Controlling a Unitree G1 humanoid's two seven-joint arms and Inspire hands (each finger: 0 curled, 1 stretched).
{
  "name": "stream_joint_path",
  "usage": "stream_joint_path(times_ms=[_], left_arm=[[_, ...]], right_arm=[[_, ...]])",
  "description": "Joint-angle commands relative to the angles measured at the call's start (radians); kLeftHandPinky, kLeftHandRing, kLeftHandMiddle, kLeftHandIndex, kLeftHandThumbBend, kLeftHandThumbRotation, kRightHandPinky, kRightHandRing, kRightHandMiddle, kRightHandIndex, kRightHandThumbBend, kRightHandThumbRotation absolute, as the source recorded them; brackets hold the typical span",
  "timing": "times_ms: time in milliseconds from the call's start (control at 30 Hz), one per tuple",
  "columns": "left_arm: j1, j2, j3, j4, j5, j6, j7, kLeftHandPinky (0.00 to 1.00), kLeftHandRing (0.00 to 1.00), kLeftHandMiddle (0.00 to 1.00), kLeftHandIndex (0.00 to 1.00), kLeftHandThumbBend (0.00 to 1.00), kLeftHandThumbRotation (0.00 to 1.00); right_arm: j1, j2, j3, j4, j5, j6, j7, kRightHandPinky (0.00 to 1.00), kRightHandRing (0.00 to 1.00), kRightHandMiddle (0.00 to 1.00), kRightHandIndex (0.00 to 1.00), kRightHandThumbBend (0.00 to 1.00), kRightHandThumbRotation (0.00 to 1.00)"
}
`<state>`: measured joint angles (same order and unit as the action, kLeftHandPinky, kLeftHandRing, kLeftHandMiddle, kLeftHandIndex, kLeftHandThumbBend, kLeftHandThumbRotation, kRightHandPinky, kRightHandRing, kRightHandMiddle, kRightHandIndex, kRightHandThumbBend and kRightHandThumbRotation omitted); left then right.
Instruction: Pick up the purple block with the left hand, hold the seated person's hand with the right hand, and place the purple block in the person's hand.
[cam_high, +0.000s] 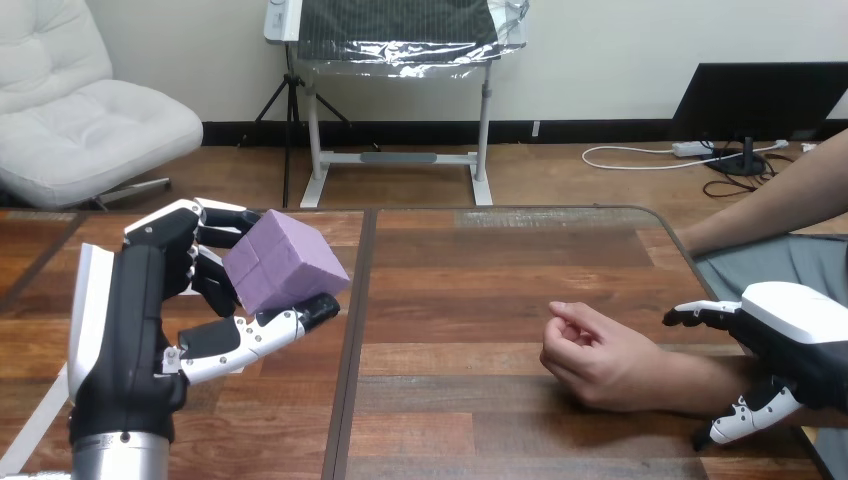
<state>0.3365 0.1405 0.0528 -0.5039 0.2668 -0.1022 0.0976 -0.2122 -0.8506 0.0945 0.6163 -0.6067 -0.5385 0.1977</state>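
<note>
Left robot hand (160, 300), upright, pinches a matte purple cube (285, 262) above the wooden worktop (480, 270) — right robot hand (790, 330), spread, flanks the wrist (690, 375) behind the person's curled hand (590, 355).

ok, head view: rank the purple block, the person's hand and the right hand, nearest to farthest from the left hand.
1. purple block: at the table's left, held in the left hand itself.
2. person's hand: on the table, right of centre.
3. right hand: at the view's right edge, by the person's wrist.
</note>
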Motion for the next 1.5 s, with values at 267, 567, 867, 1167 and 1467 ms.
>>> stream_joint_path(times_ms=[267,567,867,1167,1467], left_arm=[[-0.036,-0.010,0.007,-0.013,-0.011,-0.025,0.000,0.25,0.31,0.36,0.40,0.67,0.00],[-0.032,-0.016,0.010,-0.030,-0.001,-0.004,0.004,0.25,0.31,0.36,0.40,0.68,0.00],[-0.030,-0.015,0.016,-0.029,-0.003,-0.017,0.007,0.25,0.31,0.36,0.39,0.68,0.00],[-0.028,-0.020,0.021,-0.026,-0.018,-0.026,0.008,0.25,0.30,0.35,0.39,0.68,0.00],[-0.028,-0.019,0.020,-0.032,-0.012,-0.024,0.008,0.24,0.30,0.35,0.39,0.67,0.00]], right_arm=[[-0.067,-0.021,0.052,0.051,-0.043,0.037,-0.029,0.83,0.84,0.85,0.84,0.99,0.20],[-0.084,-0.019,0.094,0.081,-0.065,0.041,-0.019,0.81,0.82,0.83,0.83,1.00,0.17],[-0.084,-0.005,0.124,0.084,-0.073,0.076,0.005,0.71,0.80,0.82,0.81,0.99,0.18],[-0.087,0.007,0.158,0.087,-0.091,0.116,0.022,0.63,0.79,0.80,0.80,0.97,0.19],[-0.093,0.021,0.185,0.096,-0.096,0.157,0.047,0.61,0.77,0.78,0.78,0.94,0.18]])
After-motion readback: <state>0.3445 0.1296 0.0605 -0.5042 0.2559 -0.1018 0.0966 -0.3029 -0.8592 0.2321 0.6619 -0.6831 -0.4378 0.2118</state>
